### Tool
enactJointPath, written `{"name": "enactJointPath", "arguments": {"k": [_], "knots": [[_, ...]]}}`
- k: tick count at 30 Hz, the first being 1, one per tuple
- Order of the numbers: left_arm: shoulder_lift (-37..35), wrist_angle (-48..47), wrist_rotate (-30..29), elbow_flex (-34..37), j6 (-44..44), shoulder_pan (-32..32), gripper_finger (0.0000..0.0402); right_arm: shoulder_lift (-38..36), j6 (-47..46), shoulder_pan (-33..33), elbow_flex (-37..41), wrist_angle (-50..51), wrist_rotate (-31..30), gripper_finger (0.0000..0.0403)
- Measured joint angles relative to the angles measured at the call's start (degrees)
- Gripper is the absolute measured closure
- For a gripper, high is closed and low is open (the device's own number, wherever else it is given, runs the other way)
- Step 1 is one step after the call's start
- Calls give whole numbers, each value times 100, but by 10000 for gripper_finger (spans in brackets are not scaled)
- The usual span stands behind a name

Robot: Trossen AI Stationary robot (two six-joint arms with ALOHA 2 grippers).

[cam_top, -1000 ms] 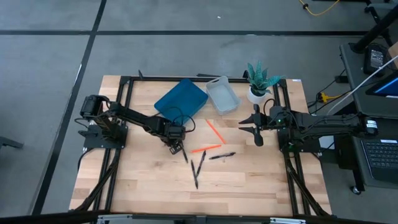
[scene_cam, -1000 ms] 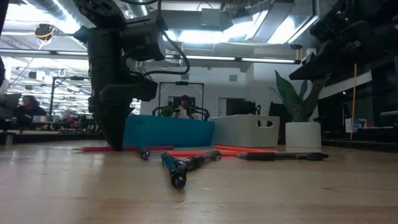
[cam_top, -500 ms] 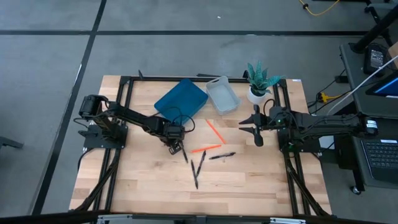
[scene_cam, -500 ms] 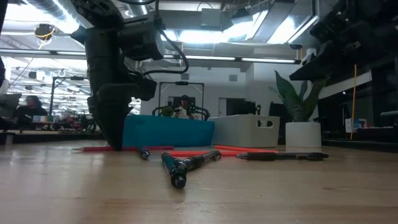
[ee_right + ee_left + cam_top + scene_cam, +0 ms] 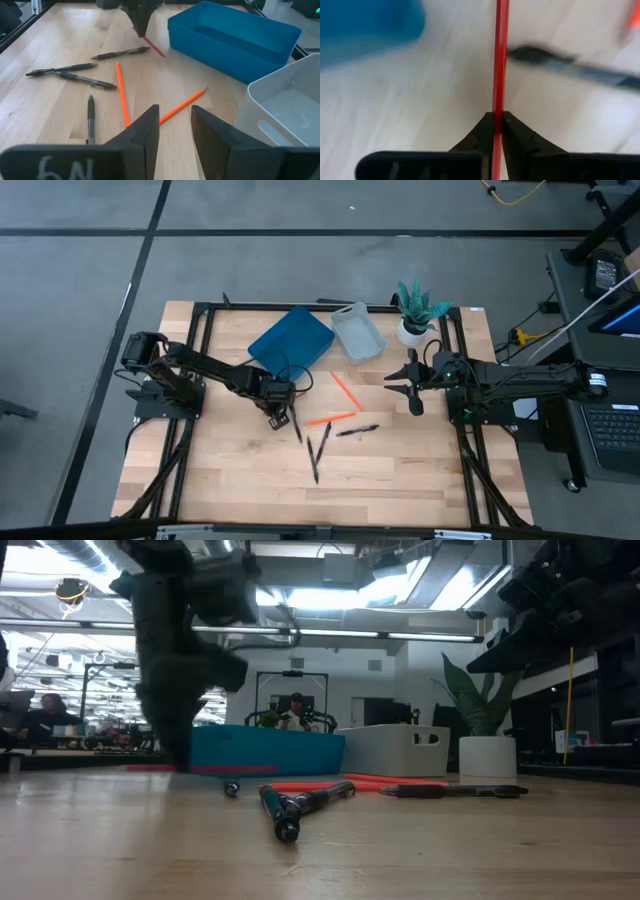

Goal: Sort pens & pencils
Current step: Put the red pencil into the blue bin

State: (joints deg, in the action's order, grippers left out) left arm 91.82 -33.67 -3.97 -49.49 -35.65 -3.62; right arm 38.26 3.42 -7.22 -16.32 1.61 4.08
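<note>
My left gripper (image 5: 283, 418) is at the table's middle left, shut on a red pencil (image 5: 154, 47), which also shows in the low view (image 5: 240, 769). Two orange pencils (image 5: 347, 389) (image 5: 330, 420) and several black pens (image 5: 357, 430) (image 5: 314, 460) lie flat on the table to its right and in front of it. My right gripper (image 5: 175, 120) is open and empty, hovering at the table's right (image 5: 405, 387), near the white bin. My left gripper pinches the red pencil's shaft (image 5: 498, 107) between its two fingertips (image 5: 482, 127). The fingers come from above, pointing down, and lie across the pencil. The pencil sits about level, just above the table, with a long part sticking out of one side (image 5: 250, 769).
A blue tray (image 5: 291, 338) and a white bin (image 5: 357, 333) stand at the far middle of the table. A potted plant (image 5: 416, 310) stands at the far right. The strip nearest the front edge of the table (image 5: 380, 480) is bare wood.
My left gripper has gone up a little and slightly toward the table's left edge, still shut on the red pencil. The pencil has risen with it, staying level.
</note>
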Motion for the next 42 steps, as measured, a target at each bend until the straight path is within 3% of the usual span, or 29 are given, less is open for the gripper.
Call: {"name": "enactJointPath", "arguments": {"k": [8, 30, 42], "knots": [[-88, -556, -144, -606, 346, 2, 382, -2, 1, 0, 0, -7, 0, 288], [-106, -1541, -1488, -1880, 1444, 11, 382, 0, -7, 2, 0, 4, 0, 288], [-996, -1577, -2483, -1969, 1500, 24, 382, -2, -13, 4, 4, 35, 2, 288]]}}
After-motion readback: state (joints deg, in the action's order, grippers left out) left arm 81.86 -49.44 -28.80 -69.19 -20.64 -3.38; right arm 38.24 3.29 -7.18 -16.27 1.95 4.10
